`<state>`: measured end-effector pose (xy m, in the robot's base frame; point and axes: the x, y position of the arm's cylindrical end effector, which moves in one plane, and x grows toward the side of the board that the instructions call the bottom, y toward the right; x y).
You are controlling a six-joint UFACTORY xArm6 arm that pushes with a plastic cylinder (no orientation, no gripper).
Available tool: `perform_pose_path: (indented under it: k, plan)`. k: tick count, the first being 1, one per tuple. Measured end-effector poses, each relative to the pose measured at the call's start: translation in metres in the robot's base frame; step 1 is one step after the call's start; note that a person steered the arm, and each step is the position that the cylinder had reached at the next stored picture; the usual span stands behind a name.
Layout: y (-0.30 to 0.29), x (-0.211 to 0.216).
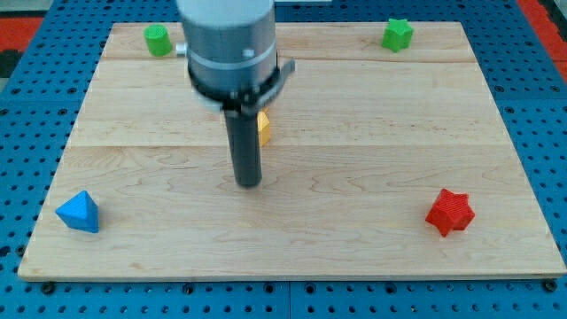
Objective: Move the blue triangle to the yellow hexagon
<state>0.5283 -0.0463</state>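
Note:
The blue triangle (79, 213) lies near the board's bottom left corner. The yellow hexagon (263, 128) sits near the middle of the board, mostly hidden behind my rod. My tip (249, 183) rests on the board just below the yellow hexagon and far to the right of the blue triangle, touching neither.
A green block (158, 40) sits at the top left of the wooden board (354, 115). A green star (398, 35) sits at the top right. A red star (450, 212) lies at the bottom right. Blue pegboard surrounds the board.

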Motion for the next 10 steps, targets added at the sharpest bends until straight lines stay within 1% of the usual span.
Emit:
perform_pose_path:
  k: [1,2,3,4,5,6,7,8,9,10]
  plan:
    - [-0.043,0.079]
    - [-0.077,0.09]
    - [-0.138,0.069]
    - [-0.182,0.06]
    - [-0.214,0.061]
    - [-0.231,0.054]
    - [-0.227,0.034]
    - [-0.194,0.018]
    - [-0.146,0.005]
    - [-0.114,-0.001]
